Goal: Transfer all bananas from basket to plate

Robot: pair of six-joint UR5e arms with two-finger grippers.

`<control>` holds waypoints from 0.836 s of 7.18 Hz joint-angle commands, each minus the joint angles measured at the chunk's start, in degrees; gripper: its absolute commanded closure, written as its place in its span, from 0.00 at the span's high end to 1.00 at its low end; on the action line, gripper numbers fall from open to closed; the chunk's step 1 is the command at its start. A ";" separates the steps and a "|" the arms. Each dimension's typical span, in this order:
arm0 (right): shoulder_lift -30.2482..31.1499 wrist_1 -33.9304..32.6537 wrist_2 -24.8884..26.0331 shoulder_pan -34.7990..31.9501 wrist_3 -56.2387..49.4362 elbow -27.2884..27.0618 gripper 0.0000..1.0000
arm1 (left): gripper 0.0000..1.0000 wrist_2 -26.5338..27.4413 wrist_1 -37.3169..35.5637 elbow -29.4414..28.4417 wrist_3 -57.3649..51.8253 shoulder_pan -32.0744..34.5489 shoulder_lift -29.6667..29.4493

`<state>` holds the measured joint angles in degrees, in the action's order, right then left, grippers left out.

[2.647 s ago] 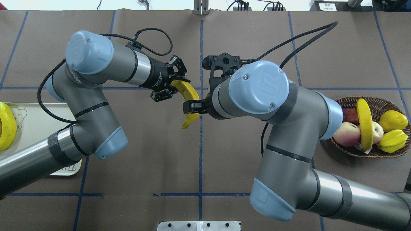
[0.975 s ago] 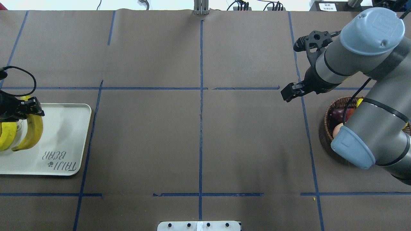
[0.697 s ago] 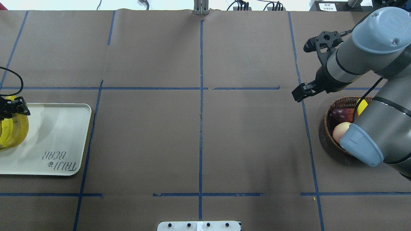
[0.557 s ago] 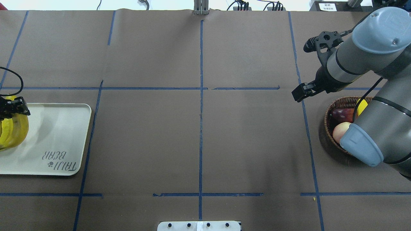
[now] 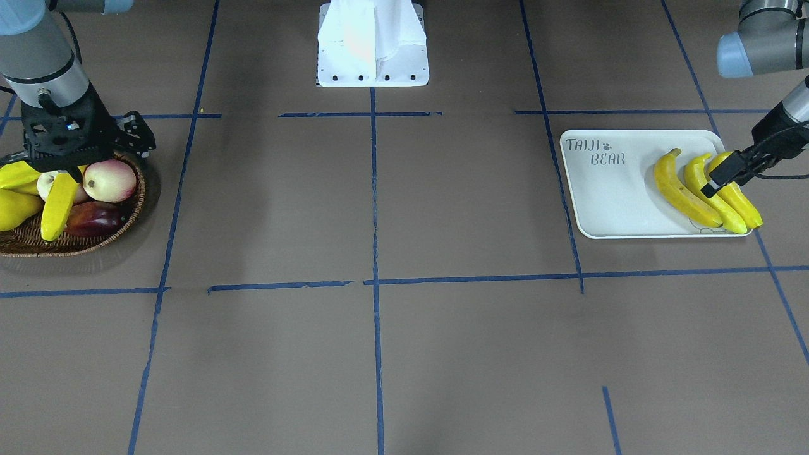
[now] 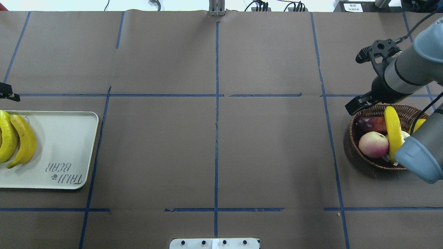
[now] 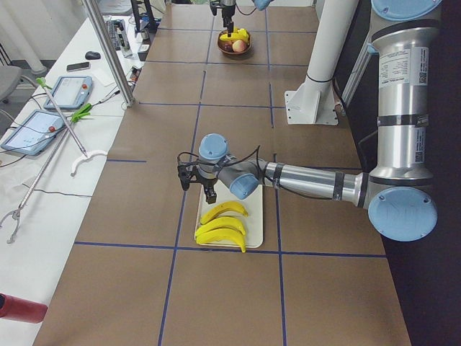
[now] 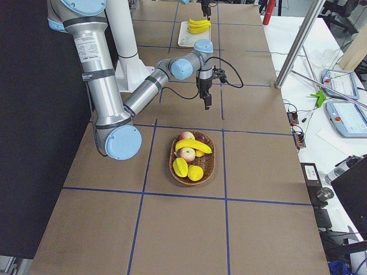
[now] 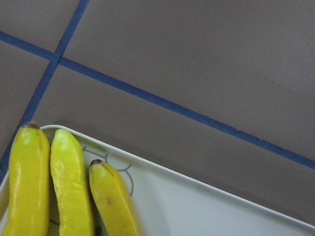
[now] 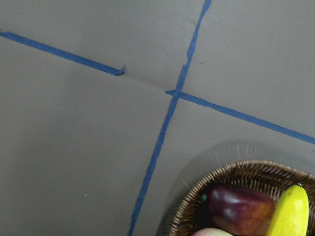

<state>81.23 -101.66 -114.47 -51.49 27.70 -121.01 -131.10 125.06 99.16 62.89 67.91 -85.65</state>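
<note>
Three bananas [image 5: 686, 189] lie side by side on the white plate [image 5: 607, 202], at its end away from the lettering; they also show in the left wrist view [image 9: 71, 196]. My left gripper [image 5: 733, 167] is open and empty, raised well above the plate's far edge [image 7: 209, 194]. One banana [image 6: 392, 131] lies across the fruit in the wicker basket [image 6: 356, 152]. My right gripper [image 5: 85, 148] is open and empty, raised beside the basket's far-left rim [image 8: 203, 103]. The right wrist view shows the basket's rim [image 10: 221, 182] and the banana's tip [image 10: 290, 211].
In the basket there are also a pink-cream fruit [image 6: 373, 144], a dark red fruit [image 6: 370, 123] and plump yellow fruits [image 5: 12, 208]. The white robot base [image 5: 373, 44] stands at the table's middle back. Blue tape lines cross the brown table.
After a hand-over at mid-table, my left gripper carried the banana to the plate, let it go and drew back. My right arm swung back to the basket.
</note>
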 commanded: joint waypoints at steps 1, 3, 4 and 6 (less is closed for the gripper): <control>11.26 8.26 0.30 -0.54 1.29 -1.24 0.98 | 0.99 -0.91 0.01 0.77 0.13 0.47 -0.57; 12.90 10.78 6.16 -0.19 9.53 1.21 0.97 | 0.99 -0.91 0.10 0.86 0.22 0.38 -0.48; 12.90 10.86 6.37 -0.19 12.44 3.91 0.93 | 0.99 -0.83 0.18 0.86 0.13 0.38 -0.48; 11.24 11.13 7.76 3.04 20.09 6.49 0.83 | 0.99 -1.00 0.36 0.95 0.13 0.38 -0.48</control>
<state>93.33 -90.72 -107.92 -50.62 43.68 -115.88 -132.02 125.32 100.05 63.03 68.26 -86.13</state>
